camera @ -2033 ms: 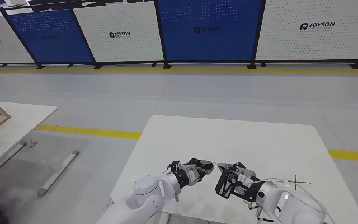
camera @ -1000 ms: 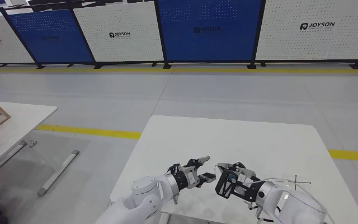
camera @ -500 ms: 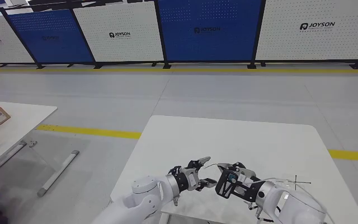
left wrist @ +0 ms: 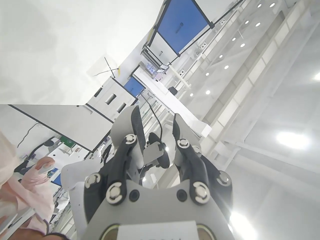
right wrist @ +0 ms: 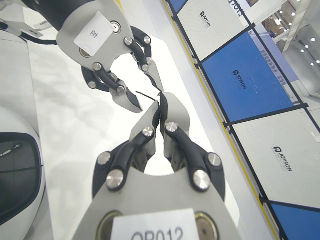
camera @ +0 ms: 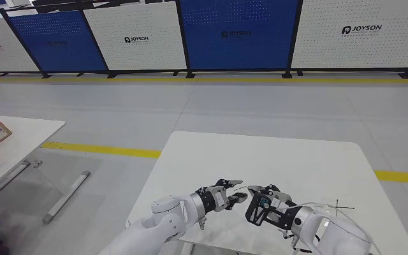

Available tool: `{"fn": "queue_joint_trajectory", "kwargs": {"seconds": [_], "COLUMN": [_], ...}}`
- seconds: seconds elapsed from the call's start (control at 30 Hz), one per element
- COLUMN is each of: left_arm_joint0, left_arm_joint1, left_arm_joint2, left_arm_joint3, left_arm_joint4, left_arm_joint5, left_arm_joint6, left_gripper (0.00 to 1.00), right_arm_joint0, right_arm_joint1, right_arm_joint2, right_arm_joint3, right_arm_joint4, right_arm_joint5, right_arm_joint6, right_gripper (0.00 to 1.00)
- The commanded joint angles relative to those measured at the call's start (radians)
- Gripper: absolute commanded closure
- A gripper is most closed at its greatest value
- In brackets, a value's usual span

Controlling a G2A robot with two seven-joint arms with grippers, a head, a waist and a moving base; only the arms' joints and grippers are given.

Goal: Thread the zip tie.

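Observation:
A thin black zip tie (right wrist: 147, 97) is pinched in my right gripper (right wrist: 159, 106), which is shut on it, and a short end sticks out past the fingertips. My left gripper (right wrist: 149, 98) stands open right in front, with its two fingers on either side of that free end and not touching it. In the left wrist view the black strap (left wrist: 157, 118) runs through the gap of the open left gripper (left wrist: 155, 113). From above, the left gripper (camera: 234, 191) and the right gripper (camera: 252, 191) meet tip to tip over the near part of the white table (camera: 268, 159).
Two more black zip ties (camera: 336, 206) lie crossed on the table at the right, also seen as crossed ties (left wrist: 107, 67) from the left wrist. A second table (camera: 25, 131) stands far to the left. Blue and white panels line the back.
The left gripper was shut a moment ago, then opened. It is now beside the right gripper's tip, still open. The right arm has kept still.

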Motion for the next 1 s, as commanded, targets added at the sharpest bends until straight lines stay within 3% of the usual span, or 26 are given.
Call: {"fn": "queue_joint_trajectory", "kwargs": {"seconds": [0.0, 0.13, 0.17, 0.23, 0.53, 0.57, 0.6, 0.63, 0.67, 0.8, 0.97], "left_arm_joint0": [-0.005, -0.014, -0.015, -0.018, -0.018, -0.017, -0.016, -0.015, -0.013, -0.005, 0.006], "left_arm_joint1": [-0.002, -0.005, -0.006, -0.007, -0.012, -0.012, -0.013, -0.013, -0.014, -0.015, -0.017], "left_arm_joint2": [0.004, 0.011, 0.012, 0.014, 0.017, 0.016, 0.015, 0.013, 0.011, 0.004, 0.004], "left_arm_joint3": [0.005, 0.015, 0.016, 0.019, 0.020, 0.020, 0.019, 0.018, 0.017, 0.012, 0.008], "left_arm_joint4": [-0.004, -0.011, -0.012, -0.013, -0.001, 0.001, 0.003, 0.005, 0.007, 0.021, 0.135], "left_arm_joint5": [0.000, 0.000, 0.000, 0.000, 0.000, 0.000, 0.000, 0.000, -0.001, -0.007, -0.059], "left_arm_joint6": [0.003, 0.008, 0.008, 0.010, 0.012, 0.011, 0.010, 0.009, 0.009, 0.009, 0.030], "left_gripper": [0.74, 0.75, 0.79, 1.00, 1.00, 1.00, 1.00, 1.00, 1.00, 1.00, 1.00], "right_arm_joint0": [0.000, 0.000, 0.000, 0.000, 0.000, 0.000, -0.005, -0.009, -0.012, -0.030, -0.092], "right_arm_joint1": [0.000, 0.000, 0.000, 0.000, 0.000, 0.000, -0.001, -0.002, -0.003, -0.003, 0.012], "right_arm_joint2": [0.000, 0.000, 0.000, 0.000, 0.000, 0.000, 0.002, 0.004, 0.008, 0.030, 0.121], "right_arm_joint3": [0.000, 0.000, 0.000, 0.000, 0.000, 0.000, 0.003, 0.005, 0.004, -0.007, -0.022], "right_arm_joint4": [0.000, 0.000, 0.000, 0.000, 0.000, 0.000, 0.000, 0.001, 0.001, 0.020, 0.097], "right_arm_joint5": [0.000, 0.000, 0.000, 0.000, 0.000, 0.000, 0.005, 0.003, 0.000, 0.000, 0.000], "right_arm_joint6": [0.000, 0.000, 0.000, 0.000, 0.000, 0.000, -0.008, -0.012, -0.013, -0.013, -0.063], "right_gripper": [1.00, 1.00, 1.00, 1.00, 1.00, 0.93, 0.56, 0.05, 0.00, 0.00, 0.00]}}
